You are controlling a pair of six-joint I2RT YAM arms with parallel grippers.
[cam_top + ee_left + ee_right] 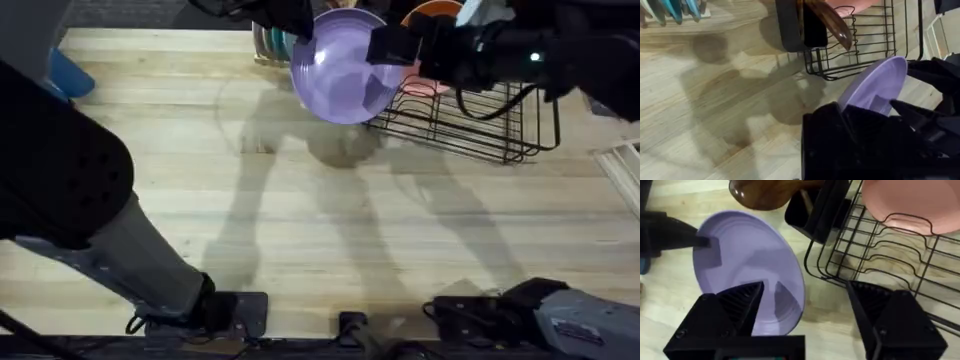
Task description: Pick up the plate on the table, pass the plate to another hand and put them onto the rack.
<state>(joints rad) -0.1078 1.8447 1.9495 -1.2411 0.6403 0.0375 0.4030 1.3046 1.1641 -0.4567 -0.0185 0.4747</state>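
The plate is up off the desk, tilted on edge, just in front of the rack. Both tools are at it.

The left tool reaches in from the far side of the plate and pinches its rim; in the right wrist view it comes in as a dark arm with a fingertip lying on the plate's face, so it is closed on the plate. In the left wrist view the plate stands edge-on right at that tool's fingers.

The right tool sits at the plate's opposite rim, on the rack side. Its fingers are spread wide: one lies against the plate's face, the other is well apart from it, over the rack's corner. It seems not to be clamped on the plate, though the contact is hard to read from this angle.

Beyond the right tool, a pink plate stands in the rack. Just beside the rack's near corner is a black holder with a brown wooden utensil. Past the left tool, near the desk's far edge, small plates stand in a row.
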